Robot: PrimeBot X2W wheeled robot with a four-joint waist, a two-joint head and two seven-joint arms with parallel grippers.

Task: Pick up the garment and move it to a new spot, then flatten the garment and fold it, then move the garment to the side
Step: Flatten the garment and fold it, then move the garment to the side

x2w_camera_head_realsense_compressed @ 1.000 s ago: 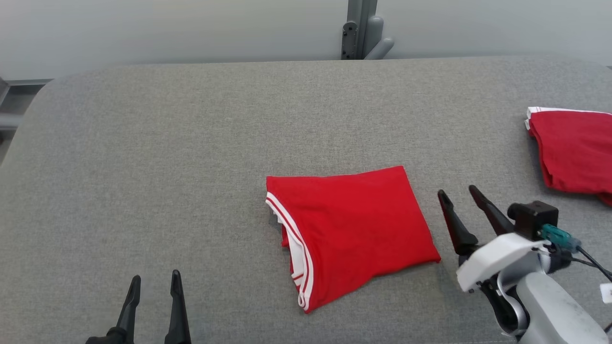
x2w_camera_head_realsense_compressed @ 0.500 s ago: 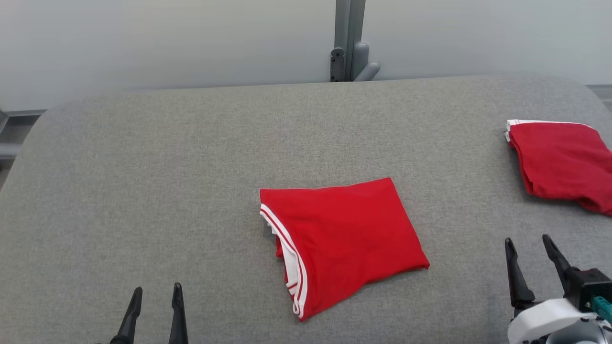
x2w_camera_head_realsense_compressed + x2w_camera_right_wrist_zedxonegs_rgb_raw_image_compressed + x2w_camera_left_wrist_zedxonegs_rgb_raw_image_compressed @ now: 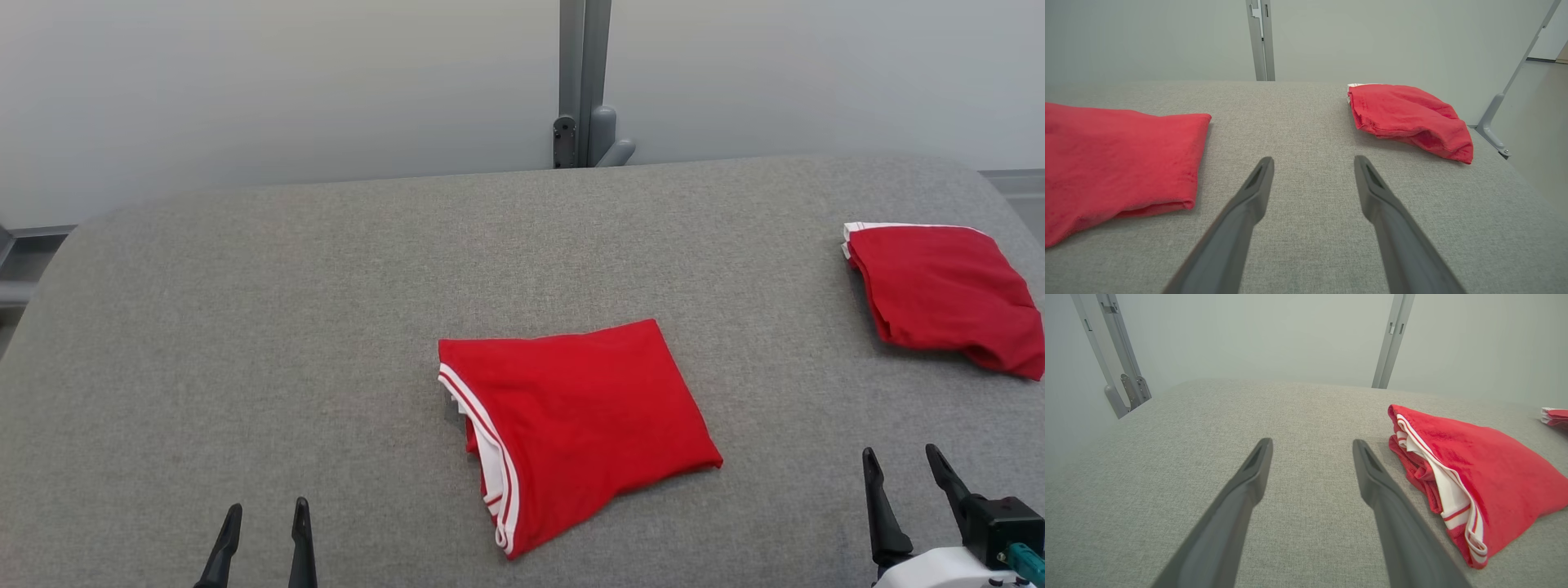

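A red garment (image 3: 580, 416) with white trim lies folded near the middle of the grey table (image 3: 326, 310). The left wrist view has the garment (image 3: 1486, 477) at its right, and the right wrist view has the garment (image 3: 1114, 159) at its left. My left gripper (image 3: 265, 523) stands open at the lower left, well clear of it, with nothing between its fingers (image 3: 1249, 477). At the lower right my right gripper (image 3: 902, 465) is open too, empty, a short way right of the garment, as the right wrist view shows between its fingers (image 3: 1253, 192).
A second red garment (image 3: 939, 294) lies folded at the table's right edge, also seen as the second garment (image 3: 1408, 118) in the right wrist view. A grey metal post (image 3: 584, 82) stands behind the table's far edge. The table's left half is bare cloth.
My right gripper has drawn back from beside the garment to the lower right corner. The head camera has tilted up, so the whole picture has slid down. The garment lies as before.
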